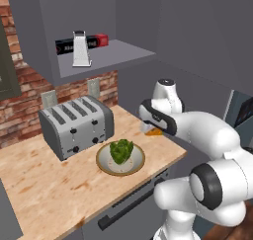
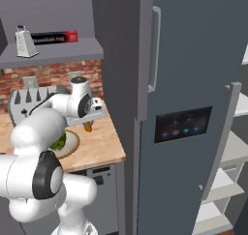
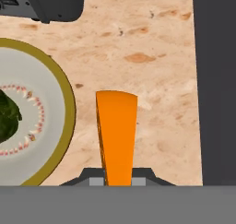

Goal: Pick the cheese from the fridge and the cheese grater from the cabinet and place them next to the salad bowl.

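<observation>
While lettuce [image 1: 121,151] fills salad bowl [image 1: 105,165], cabinet [image 1: 129,51] holds cheese grater [image 1: 80,49].

Little readable text anywhere right now. The long black-and-red box [image 1: 82,44] up on the cabinet shelf [image 1: 123,54], well above the end effector [image 1: 154,131] and off to its left, carries a pale strip of lettering along its dark face, and it reads "Aluminum Foil". On the fridge [image 2: 193,60], to the right of the end effector, the dark control panel [image 2: 183,124] shows a faint line of marks and a row of small blue lit symbols, none of them legible as letters or numbers.
</observation>
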### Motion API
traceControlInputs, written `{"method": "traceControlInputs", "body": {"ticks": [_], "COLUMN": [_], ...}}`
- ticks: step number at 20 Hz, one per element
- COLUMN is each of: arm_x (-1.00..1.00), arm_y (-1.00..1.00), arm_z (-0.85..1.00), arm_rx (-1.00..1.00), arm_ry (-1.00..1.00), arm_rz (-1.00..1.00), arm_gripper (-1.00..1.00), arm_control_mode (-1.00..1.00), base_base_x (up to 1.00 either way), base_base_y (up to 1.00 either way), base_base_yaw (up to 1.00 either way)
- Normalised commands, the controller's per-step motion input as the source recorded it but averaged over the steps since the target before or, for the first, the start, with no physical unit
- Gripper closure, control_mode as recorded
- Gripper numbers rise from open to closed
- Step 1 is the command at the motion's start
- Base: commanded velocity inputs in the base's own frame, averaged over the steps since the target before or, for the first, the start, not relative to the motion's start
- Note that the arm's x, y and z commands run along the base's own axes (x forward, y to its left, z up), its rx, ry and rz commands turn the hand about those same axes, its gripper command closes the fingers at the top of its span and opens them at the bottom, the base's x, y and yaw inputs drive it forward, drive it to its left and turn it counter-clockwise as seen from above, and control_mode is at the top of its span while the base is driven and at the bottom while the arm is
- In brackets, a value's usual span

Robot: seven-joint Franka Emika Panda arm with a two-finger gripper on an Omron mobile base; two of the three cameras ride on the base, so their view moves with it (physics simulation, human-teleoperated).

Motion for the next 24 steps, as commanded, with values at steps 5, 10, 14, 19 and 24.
{"method": "traceControlInputs", "body": {"ticks": [5, 10, 14, 19, 24], "arm_x": [-0.11, -0.18, -0.05, 0.00, 0.00], "arm_y": [-0.02, 0.00, 0.00, 0.00, 0.00], "arm_z": [-0.45, -0.22, -0.26, -0.20, -0.14], "arm_rx": [0.10, 0.03, 0.00, 0.00, 0.00], "arm_ry": [-0.10, -0.20, -0.21, -0.06, 0.03], "arm_rz": [0.08, 0.05, 0.00, 0.00, 0.03], "arm_gripper": [1.00, 1.00, 1.00, 1.00, 1.00], "arm_control_mode": [-1.00, -1.00, -1.00, -1.00, -1.00], "base_base_x": [0.00, 0.00, 0.00, 0.00, 0.00], "base_base_y": [0.00, 0.00, 0.00, 0.00, 0.00], "base_base_yaw": [0.00, 0.00, 0.00, 0.00, 0.00]}}
